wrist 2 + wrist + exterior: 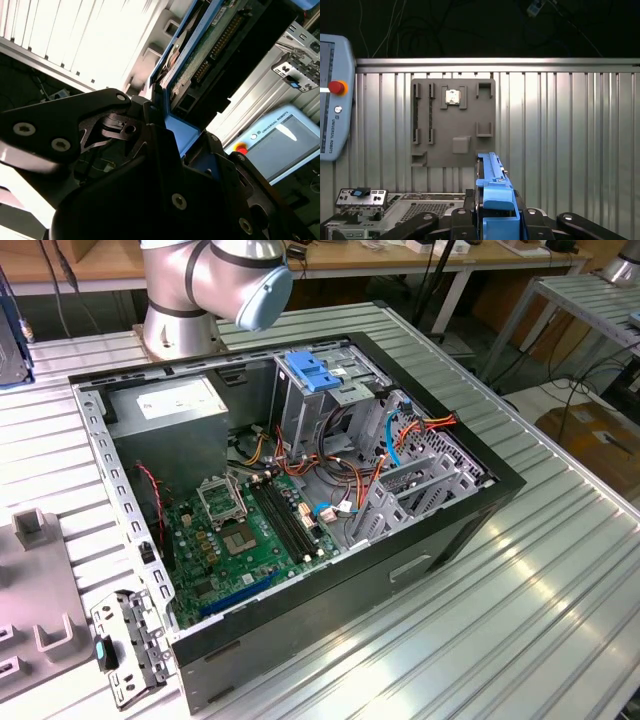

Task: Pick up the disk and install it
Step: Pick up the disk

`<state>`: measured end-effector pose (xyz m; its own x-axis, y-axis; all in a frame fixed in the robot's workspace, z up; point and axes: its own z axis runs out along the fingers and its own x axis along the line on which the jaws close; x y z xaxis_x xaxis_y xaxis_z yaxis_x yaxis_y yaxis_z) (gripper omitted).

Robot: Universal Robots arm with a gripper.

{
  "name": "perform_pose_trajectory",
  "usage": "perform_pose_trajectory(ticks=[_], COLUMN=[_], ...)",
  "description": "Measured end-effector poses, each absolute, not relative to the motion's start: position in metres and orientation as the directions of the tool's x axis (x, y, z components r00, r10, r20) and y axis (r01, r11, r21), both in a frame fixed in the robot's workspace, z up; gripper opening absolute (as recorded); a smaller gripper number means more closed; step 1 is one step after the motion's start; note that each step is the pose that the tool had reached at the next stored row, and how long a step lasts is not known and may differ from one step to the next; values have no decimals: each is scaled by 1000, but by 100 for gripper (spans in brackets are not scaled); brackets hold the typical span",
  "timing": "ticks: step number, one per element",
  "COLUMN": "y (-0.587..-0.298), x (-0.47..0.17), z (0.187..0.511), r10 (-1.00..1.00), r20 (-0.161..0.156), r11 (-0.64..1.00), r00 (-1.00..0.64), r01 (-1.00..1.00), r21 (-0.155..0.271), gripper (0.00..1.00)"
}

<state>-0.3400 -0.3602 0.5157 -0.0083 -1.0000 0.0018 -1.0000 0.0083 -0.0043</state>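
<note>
My gripper [495, 216] is shut on the disk [492, 182], which stands on edge between the black fingers with a blue side rail facing the camera in the first wrist view. In the second wrist view the disk [210, 55] shows its green circuit board underside and a blue rail, with the gripper [182, 135] clamped on its near end. I hold it up in the air above the ribbed metal table [570, 130]. In the exterior view the open computer case [330, 600] lies on its side, and its metal drive cage [330, 400] carries a blue latch [312, 372].
Inside the case are a green motherboard [240, 540], a grey power supply box [170, 405] and loose cables [400, 435]. A grey fixture plate [452, 120], a small metal bracket [362, 197] and a teach pendant [332, 100] lie on the table. The arm's base [195, 285] stands behind the case.
</note>
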Motion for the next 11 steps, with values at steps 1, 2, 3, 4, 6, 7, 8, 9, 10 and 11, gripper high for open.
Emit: perform_pose_trajectory(ticks=[1, 2, 3, 4, 6, 7, 8, 9, 10, 11], y=[-360, -360, -360, -360, -360, -360, -360, -360, -361, -361], x=[-338, -336, -334, -331, -327, -325, -324, -322, -320, -319], z=[516, 516, 516, 516, 516, 516, 516, 516, 516, 516], r10=[-1000, -1000, -1000, -1000, -1000, -1000, -1000, -1000, -1000, -1000], r20=[2, 2, 2, 2, 2, 2, 2, 2, 2, 2], r11=[8, 8, 8, 8, 8, 8, 8, 8, 8, 8], r00=[-8, -8, -8, -8, -8, -8, -8, -8, -8, -8], r01=[-1000, -1000, -1000, -1000, -1000, -1000, -1000, -1000, -1000, -1000], r21=[-4, -4, -4, -3, -3, -3, -2, -2, -2, -2], gripper=[37, 37, 37, 37, 37, 37, 37, 37, 37, 37])
